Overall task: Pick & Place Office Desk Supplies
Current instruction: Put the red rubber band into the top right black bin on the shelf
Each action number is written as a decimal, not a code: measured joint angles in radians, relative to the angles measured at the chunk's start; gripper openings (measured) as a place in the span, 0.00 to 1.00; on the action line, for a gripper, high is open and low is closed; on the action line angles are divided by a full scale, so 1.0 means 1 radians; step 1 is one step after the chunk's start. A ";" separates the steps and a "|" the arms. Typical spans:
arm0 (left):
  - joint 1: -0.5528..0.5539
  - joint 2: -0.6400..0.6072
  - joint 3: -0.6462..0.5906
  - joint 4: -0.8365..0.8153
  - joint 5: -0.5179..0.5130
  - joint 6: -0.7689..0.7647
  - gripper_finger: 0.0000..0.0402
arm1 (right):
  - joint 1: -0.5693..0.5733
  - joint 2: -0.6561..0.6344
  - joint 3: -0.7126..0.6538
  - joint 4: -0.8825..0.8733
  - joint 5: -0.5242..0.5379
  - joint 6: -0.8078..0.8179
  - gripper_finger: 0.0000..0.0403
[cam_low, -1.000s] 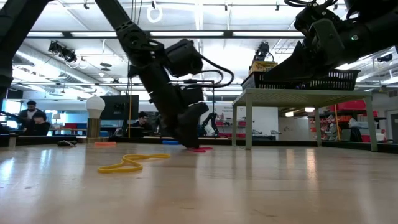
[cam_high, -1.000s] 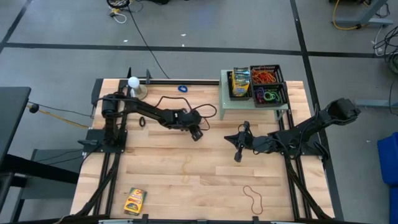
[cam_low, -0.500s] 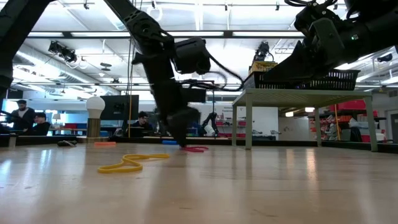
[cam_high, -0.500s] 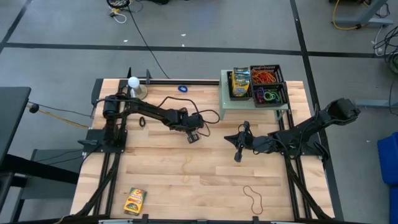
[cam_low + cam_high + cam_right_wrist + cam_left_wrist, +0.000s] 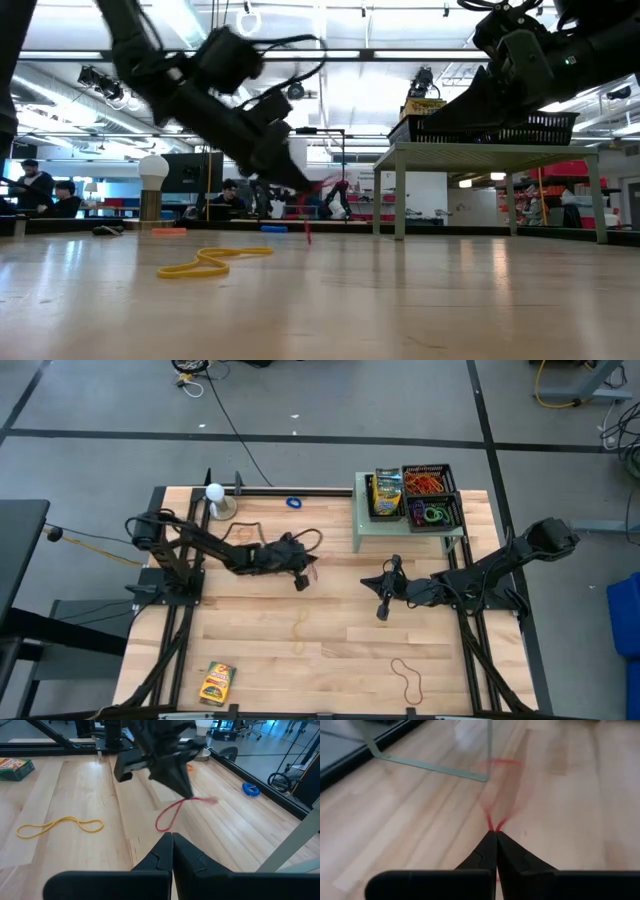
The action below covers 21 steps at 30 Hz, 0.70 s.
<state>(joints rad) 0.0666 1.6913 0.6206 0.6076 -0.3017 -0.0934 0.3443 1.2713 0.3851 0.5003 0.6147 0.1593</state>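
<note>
red band (image 5: 172, 815) — pinched in left pincer (image 5: 187, 794) — dangling.

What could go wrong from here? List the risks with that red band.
1. The left claw is shut on only a thin pinch of the red rubber band, which hangs loose above the table; it could slip out on the way to the baskets.
2. The dangling loop may snag on the leg of the small raised stand that holds the baskets.
3. The right claw waits nearby, shut; the carrying arm could brush it.
</note>
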 joint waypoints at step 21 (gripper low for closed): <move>-0.002 0.222 -0.121 0.836 0.171 -0.039 0.01 | -0.169 0.005 0.000 0.111 -0.110 0.224 0.01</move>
<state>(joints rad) 0.0647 1.9128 0.4995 1.4441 -0.1305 -0.1324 0.1753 1.2758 0.3847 0.6108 0.5047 0.3834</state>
